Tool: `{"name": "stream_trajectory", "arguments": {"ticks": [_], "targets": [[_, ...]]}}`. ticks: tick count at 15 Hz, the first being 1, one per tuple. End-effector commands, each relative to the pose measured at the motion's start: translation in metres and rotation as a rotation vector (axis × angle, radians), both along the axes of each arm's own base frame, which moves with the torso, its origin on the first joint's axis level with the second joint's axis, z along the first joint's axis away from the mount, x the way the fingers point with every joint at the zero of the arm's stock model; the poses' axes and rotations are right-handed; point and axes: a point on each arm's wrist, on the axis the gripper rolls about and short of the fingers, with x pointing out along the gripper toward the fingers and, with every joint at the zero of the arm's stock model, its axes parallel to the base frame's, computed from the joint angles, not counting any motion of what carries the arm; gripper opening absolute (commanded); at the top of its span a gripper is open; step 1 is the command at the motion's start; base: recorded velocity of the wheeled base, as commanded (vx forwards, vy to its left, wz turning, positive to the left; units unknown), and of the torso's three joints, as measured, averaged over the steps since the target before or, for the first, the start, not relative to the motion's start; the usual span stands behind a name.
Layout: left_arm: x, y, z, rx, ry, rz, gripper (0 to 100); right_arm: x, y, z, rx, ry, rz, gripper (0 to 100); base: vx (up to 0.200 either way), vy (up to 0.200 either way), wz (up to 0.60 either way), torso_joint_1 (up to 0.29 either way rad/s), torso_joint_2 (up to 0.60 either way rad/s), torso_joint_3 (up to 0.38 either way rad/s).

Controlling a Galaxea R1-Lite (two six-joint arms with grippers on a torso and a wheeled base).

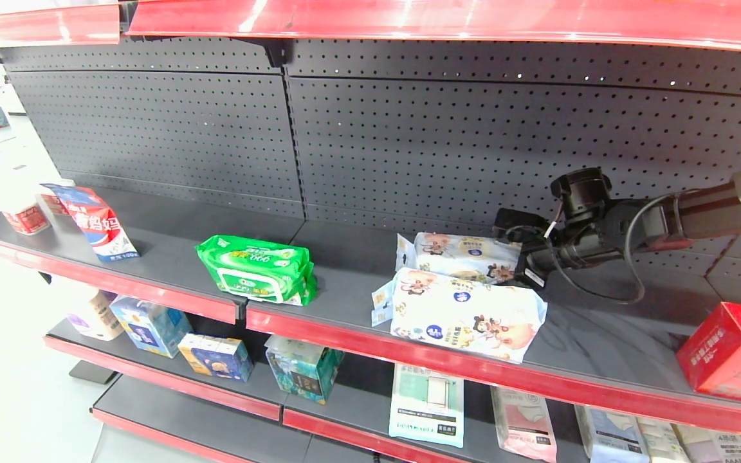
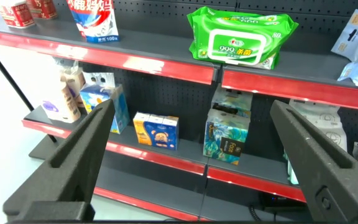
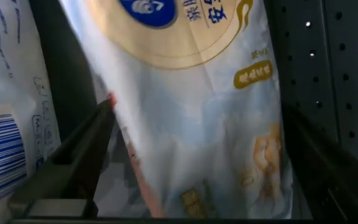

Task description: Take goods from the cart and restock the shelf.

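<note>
On the middle shelf (image 1: 319, 254) lie two white wipes packs, a front one (image 1: 467, 315) near the edge and a rear one (image 1: 464, 256) by the back panel. My right gripper (image 1: 517, 260) is at the rear pack's right end. In the right wrist view that pack (image 3: 191, 143) lies between the widely spread fingers (image 3: 73, 168) of the right gripper (image 3: 199, 111), touching one of them. My left gripper (image 2: 192, 104) hangs open and empty in front of the lower shelves, facing a green wipes pack (image 2: 241, 34).
The green wipes pack (image 1: 258, 269) lies left of the white packs. A blue and red bag (image 1: 97, 222) and a small red pot (image 1: 26, 218) stand at the far left, a red box (image 1: 734, 354) at the far right. Lower shelves (image 1: 171, 379) hold several boxes and packs.
</note>
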Motion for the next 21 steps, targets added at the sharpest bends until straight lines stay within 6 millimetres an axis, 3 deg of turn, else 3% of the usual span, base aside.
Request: {"name": "stream_trajectory", "arguments": {"ticks": [1,14,21], "targets": [[0.000,0.000,0.000,0.000,0.001,0.000,100,-0.001,-0.003,0.004,0.004,-0.007,-0.009,100,0.000,0.000,0.00,0.000,0.00,0.000],[0.000,0.000,0.000,0.000,0.001,0.000,100,0.000,-0.035,0.006,0.014,-0.004,-0.094,100,0.000,0.000,0.00,0.000,0.00,0.000],[0.000,0.000,0.000,0.000,0.001,0.000,100,-0.005,-0.036,0.003,0.017,0.016,-0.092,100,0.000,0.000,0.00,0.000,0.00,0.000]]}}
